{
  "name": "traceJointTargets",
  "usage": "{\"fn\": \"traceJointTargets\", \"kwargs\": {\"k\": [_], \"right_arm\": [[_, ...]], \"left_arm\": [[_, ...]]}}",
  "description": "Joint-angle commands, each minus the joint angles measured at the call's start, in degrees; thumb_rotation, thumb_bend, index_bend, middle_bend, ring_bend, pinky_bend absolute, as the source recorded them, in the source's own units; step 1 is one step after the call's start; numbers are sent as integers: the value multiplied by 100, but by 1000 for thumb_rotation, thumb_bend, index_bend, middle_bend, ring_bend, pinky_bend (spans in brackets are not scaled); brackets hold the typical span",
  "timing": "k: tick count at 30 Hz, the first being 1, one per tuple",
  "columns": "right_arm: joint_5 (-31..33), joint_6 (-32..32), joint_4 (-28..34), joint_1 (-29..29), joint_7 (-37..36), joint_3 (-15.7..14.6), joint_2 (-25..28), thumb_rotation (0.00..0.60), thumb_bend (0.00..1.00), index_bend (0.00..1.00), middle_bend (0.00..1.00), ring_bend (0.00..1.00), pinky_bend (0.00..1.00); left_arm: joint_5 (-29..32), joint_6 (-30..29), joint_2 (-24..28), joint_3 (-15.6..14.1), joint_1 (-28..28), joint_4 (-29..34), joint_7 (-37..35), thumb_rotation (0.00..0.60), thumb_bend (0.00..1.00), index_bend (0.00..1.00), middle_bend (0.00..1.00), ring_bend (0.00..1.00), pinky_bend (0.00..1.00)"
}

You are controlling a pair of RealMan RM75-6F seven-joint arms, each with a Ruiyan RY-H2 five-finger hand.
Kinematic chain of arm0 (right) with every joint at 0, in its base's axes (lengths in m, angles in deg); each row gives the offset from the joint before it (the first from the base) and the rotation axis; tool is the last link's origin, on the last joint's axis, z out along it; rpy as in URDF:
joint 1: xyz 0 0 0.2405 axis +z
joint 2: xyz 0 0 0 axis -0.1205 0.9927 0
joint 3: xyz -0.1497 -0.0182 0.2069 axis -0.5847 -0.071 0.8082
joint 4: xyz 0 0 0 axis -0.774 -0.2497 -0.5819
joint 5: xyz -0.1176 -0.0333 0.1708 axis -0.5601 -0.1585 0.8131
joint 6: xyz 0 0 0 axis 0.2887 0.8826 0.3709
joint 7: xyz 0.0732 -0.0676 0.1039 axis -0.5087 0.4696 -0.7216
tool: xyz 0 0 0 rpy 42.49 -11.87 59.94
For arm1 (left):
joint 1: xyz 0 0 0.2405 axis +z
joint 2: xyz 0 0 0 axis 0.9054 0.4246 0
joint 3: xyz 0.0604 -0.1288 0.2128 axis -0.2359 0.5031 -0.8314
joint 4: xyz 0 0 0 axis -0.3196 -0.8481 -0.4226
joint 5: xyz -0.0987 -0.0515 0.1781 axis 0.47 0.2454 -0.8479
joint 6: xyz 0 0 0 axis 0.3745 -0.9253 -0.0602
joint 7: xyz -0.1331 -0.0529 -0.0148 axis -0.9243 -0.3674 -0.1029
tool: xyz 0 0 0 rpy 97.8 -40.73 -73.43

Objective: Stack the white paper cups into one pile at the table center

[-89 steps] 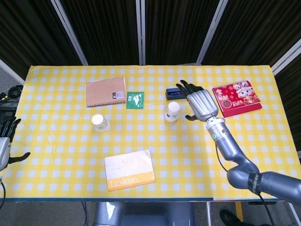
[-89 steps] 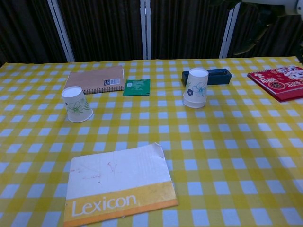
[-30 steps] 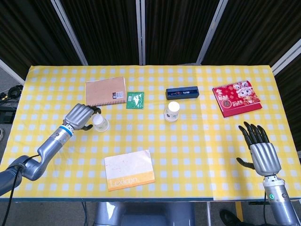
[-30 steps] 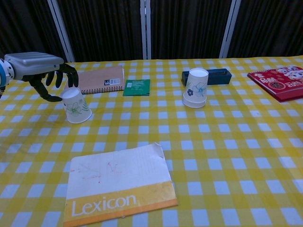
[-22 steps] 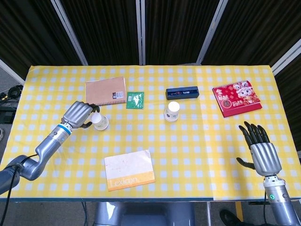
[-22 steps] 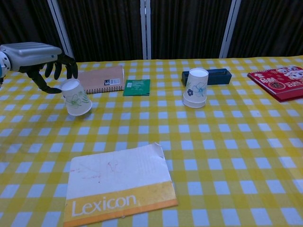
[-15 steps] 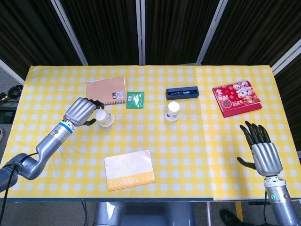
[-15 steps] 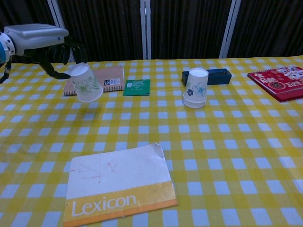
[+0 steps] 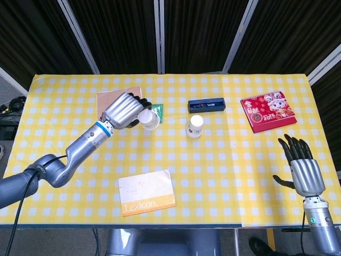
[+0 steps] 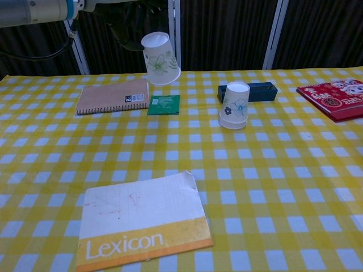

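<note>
My left hand holds a white paper cup with a green flower print upside down, tilted, well above the table; the same cup shows beside the fingers in the head view. A second white cup stands upside down on the yellow checked table near the middle, the same cup in the chest view. The held cup is left of it and higher. My right hand hovers open at the table's near right edge, with nothing in it.
A brown spiral notebook and a green packet lie at the back left. A dark blue box sits just behind the standing cup. A red booklet lies at the back right. A Lexicon pad lies near the front.
My left hand closed on the left cup, lifted it off the table and carried it up and right, toward the standing cup. My right hand withdrew to the near right edge.
</note>
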Motion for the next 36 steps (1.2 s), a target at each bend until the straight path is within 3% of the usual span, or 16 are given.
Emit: {"fn": "traceJointTargets", "kwargs": {"k": [1,8,19,36], "right_arm": [[107,-60,-74,3,-47,65,0,600,0,48,0,0,67],[380,-224,-300,11,-194,212,-16,600,0,48,0,0,67],[551,-322,-464,1,-289,332,-26,600,0,48,0,0,67],[577,-339,-531,-8,-413,408,3,600,0,48,0,0,67]], "left_arm": [[307,442,-310,251,-565,-240,349,600,365,417,391,468,502],[780,897,-936,433,-1376,-1068,617,600,365,425,393,468,502],[1224,1198,-1543,484,-2059,-1868,548,600,365,430,399,468,502],[2020,1550,-1882,283,-2530,-2280,940,600,366,429,399,469,502]]}}
